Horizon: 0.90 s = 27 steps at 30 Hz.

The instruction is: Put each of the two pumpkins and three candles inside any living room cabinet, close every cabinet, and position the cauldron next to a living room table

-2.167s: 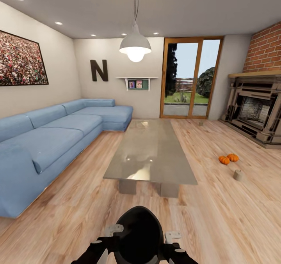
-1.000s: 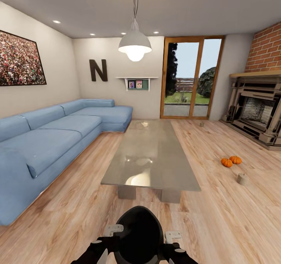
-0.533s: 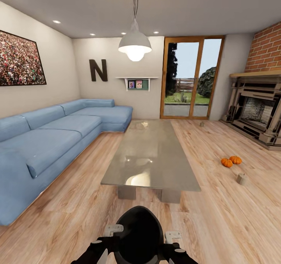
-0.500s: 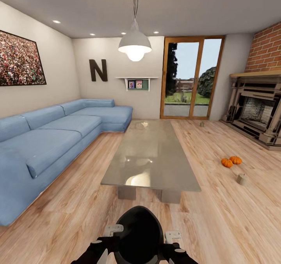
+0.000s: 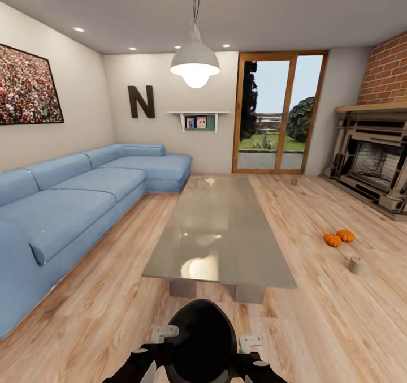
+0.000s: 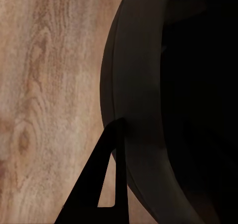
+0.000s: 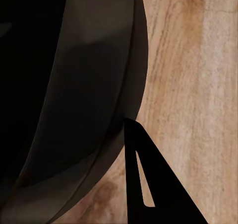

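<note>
Two orange pumpkins (image 5: 338,237) lie side by side on the wood floor, right of the glass table (image 5: 220,230) and in front of the fireplace. A small beige candle (image 5: 356,265) stands on the floor just nearer than them. Another candle (image 5: 293,181) stands far back by the glass door. Both of my arms reach low in front of me, holding the black cauldron between them. Each wrist view shows a single dark finger, the left finger (image 6: 106,184) and the right finger (image 7: 144,184), at the rim of the cauldron, with floor beyond it. The cabinet is out of view.
A long blue corner sofa (image 5: 73,202) runs along the left wall. The brick fireplace (image 5: 373,168) stands at the right. A pendant lamp (image 5: 195,63) hangs over the table. Open floor lies between the table and the pumpkins.
The whole view has shifted: my base has rolled forward, so the table is nearer and the pumpkins and candle sit further right and lower. The objects themselves have not moved.
</note>
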### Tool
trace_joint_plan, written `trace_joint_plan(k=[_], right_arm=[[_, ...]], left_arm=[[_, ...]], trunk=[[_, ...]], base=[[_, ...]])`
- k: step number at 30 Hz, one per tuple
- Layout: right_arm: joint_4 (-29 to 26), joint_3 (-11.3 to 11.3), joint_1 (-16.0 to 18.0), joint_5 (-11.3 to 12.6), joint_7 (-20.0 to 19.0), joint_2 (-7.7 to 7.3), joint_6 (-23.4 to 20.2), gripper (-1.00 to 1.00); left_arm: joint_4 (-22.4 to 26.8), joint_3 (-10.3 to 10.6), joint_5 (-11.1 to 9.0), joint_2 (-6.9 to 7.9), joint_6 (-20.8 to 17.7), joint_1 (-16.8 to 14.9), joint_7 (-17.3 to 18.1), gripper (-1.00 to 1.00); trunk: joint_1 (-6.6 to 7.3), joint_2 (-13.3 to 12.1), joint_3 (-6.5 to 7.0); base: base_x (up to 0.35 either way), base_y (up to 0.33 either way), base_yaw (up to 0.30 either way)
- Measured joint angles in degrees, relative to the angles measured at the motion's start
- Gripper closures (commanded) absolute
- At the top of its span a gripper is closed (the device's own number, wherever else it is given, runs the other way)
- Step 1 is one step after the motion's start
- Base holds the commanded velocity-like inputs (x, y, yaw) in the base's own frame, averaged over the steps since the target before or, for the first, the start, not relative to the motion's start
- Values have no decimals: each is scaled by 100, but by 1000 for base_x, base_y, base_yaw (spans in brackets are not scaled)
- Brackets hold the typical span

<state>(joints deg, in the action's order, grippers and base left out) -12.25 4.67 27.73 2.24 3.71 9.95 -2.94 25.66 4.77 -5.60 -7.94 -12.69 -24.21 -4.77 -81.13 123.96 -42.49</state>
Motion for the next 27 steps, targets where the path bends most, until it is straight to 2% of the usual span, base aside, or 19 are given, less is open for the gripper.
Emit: trace_joint_plan(k=[4, 15, 27], right_arm=[[-1, 1, 0, 0, 0, 0, 0, 100], [0, 5, 0, 0, 0, -1, 0, 100], [2, 6, -1, 1, -1, -1, 0, 100]], left_arm=[[0, 0, 0, 0, 1, 0, 0, 100], [0, -3, -1, 0, 6, 4, 1, 100], [1, -3, -1, 0, 2, 5, 1, 100]], trunk=[[0, 0, 0], [-2, 0, 0], [-199, 359, -161]], base=[[137, 0, 0], [9, 0, 0], [0, 0, 0]])
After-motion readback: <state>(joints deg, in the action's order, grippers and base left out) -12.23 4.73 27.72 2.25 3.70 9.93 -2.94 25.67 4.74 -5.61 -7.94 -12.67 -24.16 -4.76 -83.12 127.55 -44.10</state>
